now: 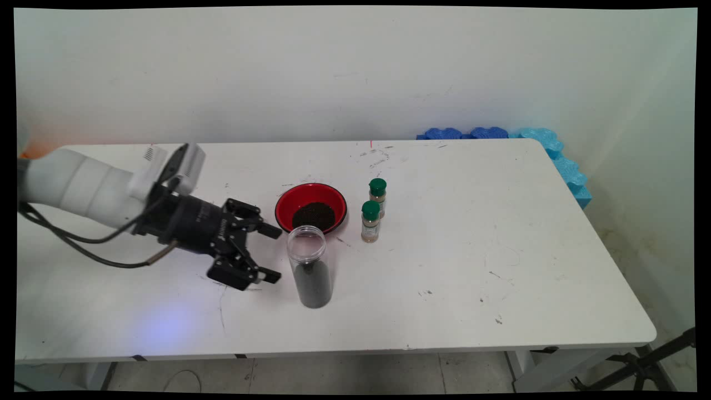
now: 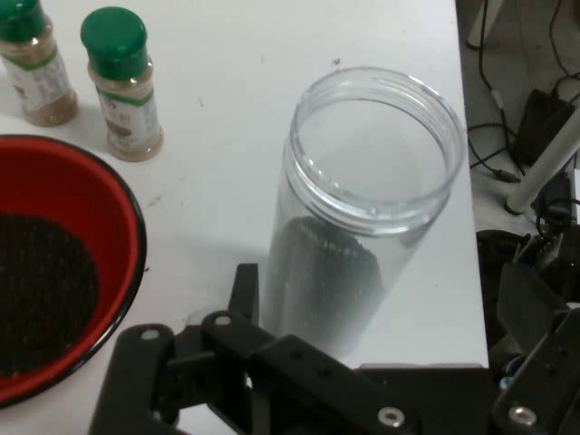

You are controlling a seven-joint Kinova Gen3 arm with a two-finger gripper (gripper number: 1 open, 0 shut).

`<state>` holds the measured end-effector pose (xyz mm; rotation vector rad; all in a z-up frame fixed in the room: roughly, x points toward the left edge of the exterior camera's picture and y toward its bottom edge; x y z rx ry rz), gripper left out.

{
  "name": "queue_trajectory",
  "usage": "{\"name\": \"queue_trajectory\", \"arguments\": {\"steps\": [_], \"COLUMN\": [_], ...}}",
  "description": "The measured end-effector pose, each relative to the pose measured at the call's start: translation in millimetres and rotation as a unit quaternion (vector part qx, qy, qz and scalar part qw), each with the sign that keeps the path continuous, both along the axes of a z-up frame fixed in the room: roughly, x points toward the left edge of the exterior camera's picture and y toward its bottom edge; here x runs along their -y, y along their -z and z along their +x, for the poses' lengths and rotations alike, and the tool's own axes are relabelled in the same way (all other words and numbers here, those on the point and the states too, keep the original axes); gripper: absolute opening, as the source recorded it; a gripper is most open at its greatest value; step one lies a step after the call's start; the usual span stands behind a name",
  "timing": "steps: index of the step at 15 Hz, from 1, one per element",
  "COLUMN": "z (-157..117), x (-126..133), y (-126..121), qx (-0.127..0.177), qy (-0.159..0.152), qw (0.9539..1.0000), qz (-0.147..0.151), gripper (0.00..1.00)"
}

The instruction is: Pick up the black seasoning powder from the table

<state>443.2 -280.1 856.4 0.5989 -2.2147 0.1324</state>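
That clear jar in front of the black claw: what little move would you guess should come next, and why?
Probably a short slide forward until the fingers straddle the jar. The end effector is open, level with the jar and just short of it, touching nothing. The jar stands upright, lidless, dark grains in its lower part, the red bowl close behind.

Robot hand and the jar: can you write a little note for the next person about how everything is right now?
Gripper: open, slanting down in the air just left of the clear jar, not touching it.
Clear jar: upright, lidless, dark grains in its lower part.
Red bowl: behind the jar, holding a heap of dark grains.
Two green-capped spice bottles: upright, right of the bowl.
Nothing is held.
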Motion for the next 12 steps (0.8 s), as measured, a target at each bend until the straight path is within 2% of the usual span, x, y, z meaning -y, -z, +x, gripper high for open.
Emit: {"name": "queue_trajectory", "arguments": {"steps": [12], "z": [-32], "x": [18], "y": [31], "qx": [0.000], "qy": [0.002], "qw": [1.0000], "qz": [-0.003], "gripper": [1.00]}}
